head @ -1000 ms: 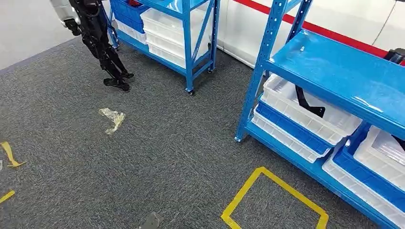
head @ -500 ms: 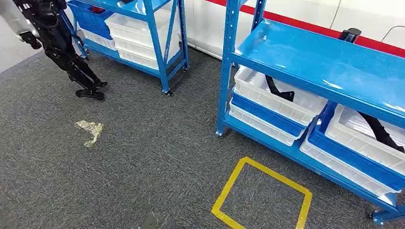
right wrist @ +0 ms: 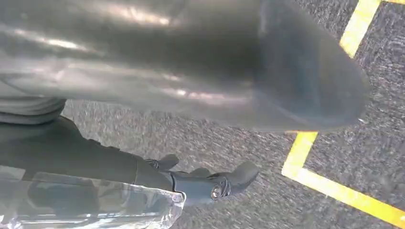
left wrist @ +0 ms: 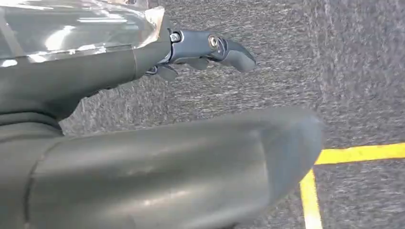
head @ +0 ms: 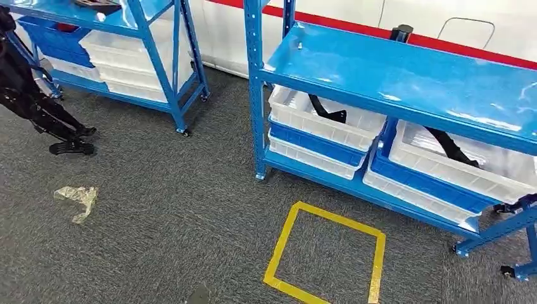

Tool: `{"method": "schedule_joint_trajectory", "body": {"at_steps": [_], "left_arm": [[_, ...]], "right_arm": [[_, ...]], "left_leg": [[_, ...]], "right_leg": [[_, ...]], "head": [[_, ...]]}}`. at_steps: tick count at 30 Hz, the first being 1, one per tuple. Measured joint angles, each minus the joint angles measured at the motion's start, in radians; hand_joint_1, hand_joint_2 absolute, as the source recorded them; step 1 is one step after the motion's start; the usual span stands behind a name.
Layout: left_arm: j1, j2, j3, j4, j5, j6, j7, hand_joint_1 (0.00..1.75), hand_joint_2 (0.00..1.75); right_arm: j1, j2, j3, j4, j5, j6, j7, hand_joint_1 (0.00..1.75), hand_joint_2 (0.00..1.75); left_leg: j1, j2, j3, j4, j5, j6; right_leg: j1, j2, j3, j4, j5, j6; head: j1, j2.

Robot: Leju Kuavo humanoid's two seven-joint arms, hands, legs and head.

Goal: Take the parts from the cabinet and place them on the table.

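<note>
We face the tall blue metal shelving rack [head: 405,82], our cabinet, standing on grey carpet [head: 158,215]. Its lower shelf carries shallow white plastic bins [head: 320,123], and the long black bent parts [head: 327,112] we want lie inside them, another [head: 451,147] in the bin to the right. The low shelf above leaves little headroom, so we judge a reach could knock an arm on its edge or drag a bin out. The yellow taped floor square [head: 326,253] marks our stance; stopping short of it would leave the parts out of reach. Our left hand [left wrist: 205,50] and right hand [right wrist: 210,183] hang over the carpet, fingers loosely apart, holding nothing.
</note>
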Motion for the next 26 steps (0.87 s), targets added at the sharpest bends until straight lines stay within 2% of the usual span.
{"method": "schedule_joint_trajectory", "body": {"at_steps": [1, 2, 3, 4, 5, 6, 7, 8, 9, 10, 11, 12, 13, 14, 15, 16, 17, 18, 19, 20, 21, 22, 23, 24, 25, 26], "left_arm": [[-0.002, -0.002, 0.0, 0.0, 0.0, 0.0, 0.001, 0.0, 0.0], [-0.004, -0.003, 0.0, 0.0, 0.0, -0.001, 0.001, 0.0, 0.0], [-0.005, -0.003, 0.0, 0.0, 0.0, -0.001, 0.001, 0.0, 0.0], [-0.004, -0.004, 0.0, 0.0, 0.0, -0.003, 0.001, 0.0, 0.0], [-0.004, -0.004, 0.0, 0.0, 0.0, -0.005, 0.002, 0.0, 1.75], [-0.004, -0.004, 0.0, 0.0, 0.0, -0.006, 0.002, 0.0, 1.75], [-0.004, -0.004, 0.0, 0.0, 0.0, -0.009, 0.002, 0.0, 1.75], [-0.004, -0.005, 0.0, 0.0, 0.0, -0.012, 0.003, 0.0, 1.75], [-0.004, -0.005, 0.0, 0.0, 0.0, -0.014, 0.005, 0.0, 1.75], [-0.004, -0.005, 0.0, 0.0, 0.0, -0.015, 0.005, 0.0, 1.75], [-0.005, -0.005, 0.0, 0.0, 0.0, -0.016, 0.006, 0.0, 1.75], [-0.005, -0.003, 0.0, 0.0, 0.0, -0.016, 0.008, 0.0, 1.75], [-0.005, -0.002, 0.0, 0.0, 0.001, -0.016, 0.008, 0.0, 1.75], [-0.008, -0.003, 0.0, 0.0, 0.002, -0.016, 0.01, 0.0, 1.75], [-0.011, -0.003, 0.0, 0.0, 0.002, -0.019, 0.011, 0.0, 1.75], [-0.013, -0.005, 0.0, 0.0, 0.002, -0.02, 0.012, 0.0, 1.75], [-0.016, -0.006, 0.0, 0.0, 0.002, -0.021, 0.013, 0.0, 1.75], [-0.016, -0.006, 0.0, 0.0, 0.002, -0.021, 0.013, 0.0, 1.75], [-0.015, -0.006, 0.0, 0.0, 0.003, -0.021, 0.013, 0.0, 1.75], [-0.013, -0.006, 0.0, 0.0, 0.003, -0.021, 0.014, 0.0, 1.75], [-0.011, -0.006, 0.0, 0.001, 0.006, -0.02, 0.015, 0.0, 1.75], [-0.01, -0.006, 0.0, 0.001, 0.008, -0.021, 0.016, 0.0, 1.75], [-0.01, -0.005, 0.0, 0.001, 0.008, -0.02, 0.018, 0.0, 1.75], [-0.011, -0.005, 0.0, 0.001, 0.008, -0.02, 0.019, 0.0, 1.75], [-0.011, -0.005, 0.0, 0.001, 0.008, -0.02, 0.019, 0.0, 1.75], [-0.011, -0.005, 0.0, 0.001, 0.008, -0.02, 0.019, 0.0, 1.75]], "right_arm": [[0.001, -0.003, 0.0, 0.0, 0.0, -0.001, 0.0, 0.0, 0.0], [0.003, -0.002, 0.0, 0.0, -0.001, -0.001, 0.0, 0.0, 0.0], [0.0, 0.0, 0.0, 0.0, -0.001, -0.001, 0.0, 0.0, 0.0], [-0.005, 0.0, 0.0, 0.0, -0.001, -0.001, 0.0, 0.0, 0.0], [-0.005, 0.0, 0.0, 0.0, -0.002, -0.001, 0.0, 0.0, 0.0], [-0.004, 0.0, 0.0, 0.0, -0.003, -0.001, 0.0, 0.0, 0.0], [0.0, 0.0, 0.0, 0.0, -0.005, -0.001, 0.001, 0.0, 0.0], [0.003, -0.001, 0.0, 0.001, -0.007, -0.001, 0.002, 0.0, 0.0], [0.003, -0.002, 0.0, 0.001, -0.007, -0.001, 0.002, 0.0, 0.0], [0.003, -0.003, 0.0, 0.001, -0.007, -0.001, 0.002, 0.0, 0.0], [0.001, -0.003, 0.0, 0.001, -0.007, -0.001, 0.002, 0.0, 0.0], [-0.003, 0.005, 0.0, 0.001, -0.008, -0.001, 0.002, 0.0, 0.0], [-0.004, 0.0, 0.0, 0.001, -0.009, -0.002, 0.001, 0.0, 0.0], [-0.001, 0.002, 0.0, 0.001, -0.009, -0.002, 0.001, 0.0, 0.0], [0.001, 0.0, 0.0, 0.002, -0.009, -0.002, 0.001, 0.0, 0.0], [0.0, 0.0, 0.0, 0.002, -0.009, -0.003, 0.001, 0.0, 0.0], [0.002, 0.0, 0.0, 0.002, -0.009, -0.003, 0.001, 0.0, 0.0], [0.0, -0.001, 0.0, 0.002, -0.009, -0.005, 0.001, 0.0, 0.0], [-0.003, -0.001, 0.0, 0.002, -0.008, -0.006, 0.001, 0.0, 0.0], [-0.005, 0.0, 0.001, 0.002, -0.008, -0.006, 0.001, 0.0, 0.0], [-0.005, 0.001, 0.002, 0.002, -0.007, -0.006, 0.001, 0.0, 0.0], [-0.003, 0.001, 0.003, 0.002, -0.007, -0.006, 0.003, 0.0, 0.0], [-0.002, 0.001, 0.003, 0.002, -0.007, -0.006, 0.006, 0.0, 0.0], [-0.003, 0.0, 0.003, 0.002, -0.007, -0.006, 0.008, 0.0, 0.0], [-0.003, 0.0, 0.003, 0.002, -0.007, -0.006, 0.008, 0.0, 0.0], [-0.005, 0.0, 0.004, 0.002, -0.007, -0.006, 0.01, 0.0, 0.0]], "left_leg": [[0.009, 0.014, 0.013, -0.015, 0.01, 0.011], [0.007, 0.025, 0.017, -0.023, 0.015, 0.015], [0.007, 0.038, 0.018, -0.025, 0.017, 0.022], [0.005, 0.053, 0.017, -0.025, 0.016, 0.023], [0.005, 0.069, 0.017, -0.025, 0.016, 0.023], [0.005, 0.083, 0.016, -0.024, 0.015, 0.023], [0.006, 0.093, 0.016, -0.024, 0.013, 0.023], [0.008, 0.103, 0.016, -0.024, 0.011, 0.02], [0.01, 0.113, 0.018, -0.023, 0.008, 0.015], [0.013, 0.122, 0.021, -0.022, 0.005, 0.01], [0.011, 0.131, 0.026, -0.019, 0.0, 0.001], [0.002, 0.14, 0.026, -0.014, -0.011, -0.011], [0.003, 0.148, 0.031, -0.016, -0.013, -0.016], [0.003, 0.156, 0.039, -0.018, -0.012, -0.019], [0.007, 0.164, 0.043, -0.023, -0.012, -0.022], [0.011, 0.174, 0.047, -0.024, -0.016, -0.029], [0.018, 0.137, 0.045, -0.009, -0.029, -0.037], [0.019, 0.1, 0.026, 0.032, -0.059, -0.036], [0.018, 0.078, -0.007, 0.101, -0.099, -0.035], [0.018, 0.066, -0.05, 0.188, -0.138, -0.035], [0.018, 0.061, -0.087, 0.256, -0.161, -0.035], [0.017, 0.059, -0.111, 0.291, -0.16, -0.033], [0.017, 0.058, -0.109, 0.274, -0.134, -0.029], [0.017, 0.055, -0.087, 0.22, -0.093, -0.024], [0.017, 0.048, -0.05, 0.139, -0.046, -0.019], [0.018, 0.025, -0.009, 0.052, -0.004, -0.013]], "right_leg": [[0.009, 0.001, -0.009, 0.004, -0.001, 0.005], [0.005, -0.051, -0.018, 0.025, -0.012, 0.004], [0.009, -0.085, -0.044, 0.076, -0.042, -0.001], [0.008, -0.099, -0.08, 0.148, -0.074, -0.004], [0.006, -0.105, -0.12, 0.227, -0.102, -0.004], [0.003, -0.109, -0.151, 0.288, -0.116, 0.001], [-0.002, -0.112, -0.155, 0.298, -0.112, 0.01], [-0.008, -0.117, -0.136, 0.261, -0.092, 0.023], [-0.015, -0.127, -0.095, 0.18, -0.06, 0.039], [-0.019, -0.142, -0.052, 0.102, -0.033, 0.05], [-0.023, -0.188, -0.003, 0.017, -0.012, 0.06], [-0.015, -0.209, 0.007, 0.006, -0.01, 0.05], [-0.013, -0.189, 0.005, 0.007, -0.008, 0.034], [-0.011, -0.182, 0.003, 0.008, -0.009, 0.026], [-0.006, -0.172, 0.002, 0.009, -0.011, 0.021], [-0.011, -0.16, 0.004, 0.006, -0.009, 0.01], [-0.021, -0.149, 0.006, 0.004, -0.006, 0.003], [-0.02, -0.141, 0.006, 0.004, -0.007, -0.003], [-0.017, -0.133, 0.005, 0.004, -0.007, -0.015], [-0.014, -0.121, 0.004, 0.004, -0.007, -0.019], [-0.01, -0.11, 0.004, 0.005, -0.007, -0.02], [-0.007, -0.097, 0.005, 0.005, -0.007, -0.02], [-0.006, -0.085, 0.006, 0.005, -0.007, -0.02], [-0.005, -0.073, 0.008, 0.005, -0.007, -0.02], [-0.005, -0.062, 0.01, 0.005, -0.007, -0.019], [-0.005, -0.051, 0.012, 0.005, -0.007, -0.018]], "head": [[0.001, 0.0], [0.001, 0.0], [0.008, 0.0], [0.009, 0.0], [0.008, 0.0], [0.008, 0.0], [0.009, 0.0], [0.008, 0.0], [0.01, 0.0], [0.009, 0.0], [0.01, 0.0], [0.016, 0.0], [0.007, 0.0], [-0.003, 0.0], [0.001, 0.0], [-0.001, 0.0], [-0.002, 0.0], [-0.003, 0.0], [-0.003, 0.0], [-0.005, 0.0], [-0.005, 0.0], [-0.004, 0.0], [-0.004, 0.0], [-0.004, 0.0], [-0.004, 0.0], [-0.005, 0.0]]}}
